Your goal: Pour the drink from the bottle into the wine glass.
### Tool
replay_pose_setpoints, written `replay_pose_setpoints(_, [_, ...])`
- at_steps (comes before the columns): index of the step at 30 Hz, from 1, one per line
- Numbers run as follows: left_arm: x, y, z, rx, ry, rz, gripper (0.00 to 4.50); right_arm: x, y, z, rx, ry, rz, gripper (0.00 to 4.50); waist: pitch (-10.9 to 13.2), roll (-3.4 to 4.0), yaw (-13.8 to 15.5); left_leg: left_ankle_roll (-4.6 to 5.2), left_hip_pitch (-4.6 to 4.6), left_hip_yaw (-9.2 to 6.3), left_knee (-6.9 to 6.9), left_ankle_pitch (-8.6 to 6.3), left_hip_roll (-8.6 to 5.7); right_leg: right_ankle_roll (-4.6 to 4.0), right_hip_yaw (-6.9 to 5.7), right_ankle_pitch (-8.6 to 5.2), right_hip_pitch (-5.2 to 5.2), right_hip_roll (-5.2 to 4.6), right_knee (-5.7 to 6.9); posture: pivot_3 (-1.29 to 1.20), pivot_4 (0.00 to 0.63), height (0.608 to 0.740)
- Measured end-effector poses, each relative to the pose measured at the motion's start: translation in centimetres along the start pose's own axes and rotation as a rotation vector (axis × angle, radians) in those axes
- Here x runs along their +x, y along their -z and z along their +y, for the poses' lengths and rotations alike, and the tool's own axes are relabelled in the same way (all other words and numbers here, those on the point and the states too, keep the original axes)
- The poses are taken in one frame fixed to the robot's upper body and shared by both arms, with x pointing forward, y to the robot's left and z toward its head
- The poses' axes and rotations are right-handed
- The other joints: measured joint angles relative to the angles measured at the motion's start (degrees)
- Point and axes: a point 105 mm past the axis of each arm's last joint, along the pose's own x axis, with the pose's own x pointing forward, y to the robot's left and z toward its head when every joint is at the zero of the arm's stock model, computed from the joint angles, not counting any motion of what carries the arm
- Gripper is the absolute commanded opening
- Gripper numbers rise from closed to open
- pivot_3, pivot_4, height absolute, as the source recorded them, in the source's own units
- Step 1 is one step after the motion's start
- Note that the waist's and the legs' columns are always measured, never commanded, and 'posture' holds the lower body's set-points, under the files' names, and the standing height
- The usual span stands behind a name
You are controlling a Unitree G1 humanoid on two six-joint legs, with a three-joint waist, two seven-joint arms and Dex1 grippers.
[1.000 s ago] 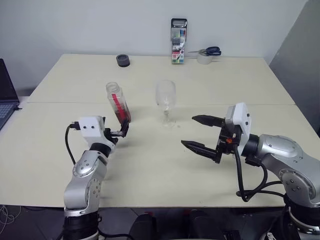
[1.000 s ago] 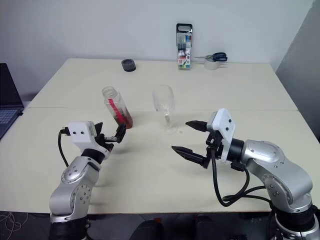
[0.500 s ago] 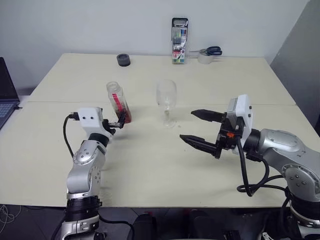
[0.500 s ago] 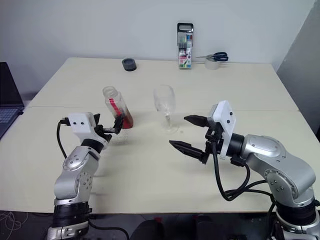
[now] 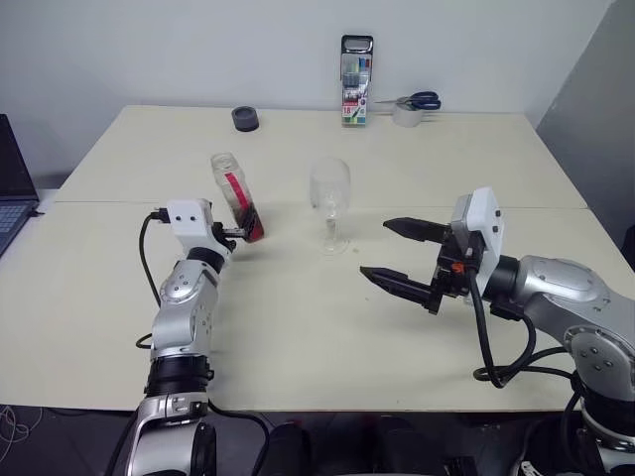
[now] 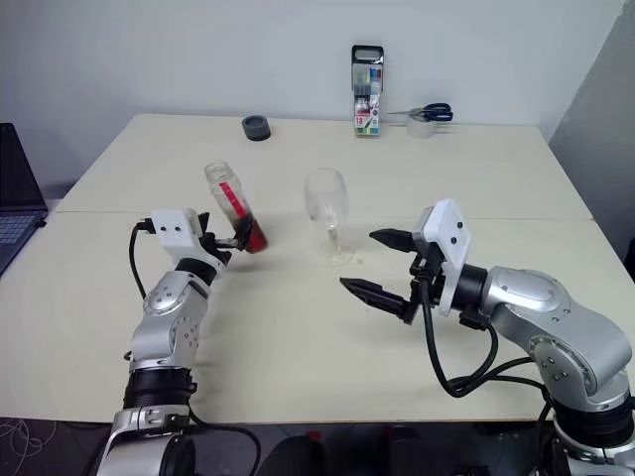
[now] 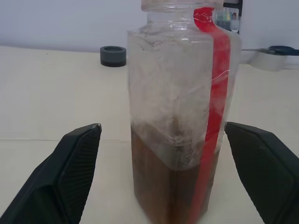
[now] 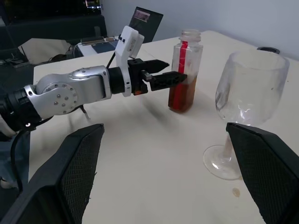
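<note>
Nearest the camera, the right gripper (image 5: 395, 255) hangs over the pale table (image 5: 298, 327), its two black fingers spread wide with nothing between them, pointing toward the glass but well apart from it. It holds nothing.

Farther in, on the other side, the left gripper (image 6: 236, 234) is level with the lower body of the small clear plastic bottle with a red vertical label strip (image 6: 235, 207). In the left wrist view the bottle (image 7: 180, 112) stands squarely between the two black fingers (image 7: 70, 177), with table visible on either side of it, so the jaws are released and bracket the bottle without yet pressing it. The bottle stands upright on the table; the reddish-brown, tea-coloured drink (image 7: 163, 182) fills roughly its lower part, and the neck appears uncapped.

Just beside it stands the clear, colourless stemmed wine glass with a rounded bowl (image 5: 329, 198), apparently empty, near the table's middle.

At the far edge lie a dark round object (image 5: 244, 119), a pack of markers (image 5: 355, 81), and scissors (image 5: 415, 100) on a roll of tape.

The step in hand appears to be the grasp. It would go best by closing evenly on the flat lower walls, firmly enough to prevent slipping, gently enough not to crush the plastic, and lifting upright before tilting.
</note>
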Motion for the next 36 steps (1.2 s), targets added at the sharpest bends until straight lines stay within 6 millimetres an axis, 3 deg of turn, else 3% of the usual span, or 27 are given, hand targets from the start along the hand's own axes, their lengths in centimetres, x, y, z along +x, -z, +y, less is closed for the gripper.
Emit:
replay_pose_setpoints(16, [0.8,1.1,-0.7,-0.007,0.043,0.018,4.5,0.0,-0.1,-0.2,0.005,0.028,-0.005,4.47,0.0,0.0,-0.01,-0.01,-0.01,-0.01,0.01,0.0,0.0,0.0,-0.01,0.0,-0.01,-0.01,0.01,0.0,0.15,0.74])
replay_pose_setpoints(24, [1.0,2.0,-2.1,-0.028,0.075,0.023,4.5,0.2,0.1,-0.1,0.006,0.031,0.001,4.47,0.0,0.0,0.04,-0.01,-0.04,-0.03,0.05,0.01,0.0,0.0,-0.04,0.0,-0.01,-0.01,0.01,0.0,0.15,0.74])
replay_pose_setpoints(36, [2.0,1.1,-1.4,-0.015,0.052,-0.011,4.5,0.2,0.3,0.1,0.008,0.036,0.002,4.47,0.0,-0.01,0.03,-0.01,-0.08,-0.06,0.08,0.01,-0.01,0.0,-0.07,0.0,-0.02,-0.02,0.0,0.0,0.15,0.74])
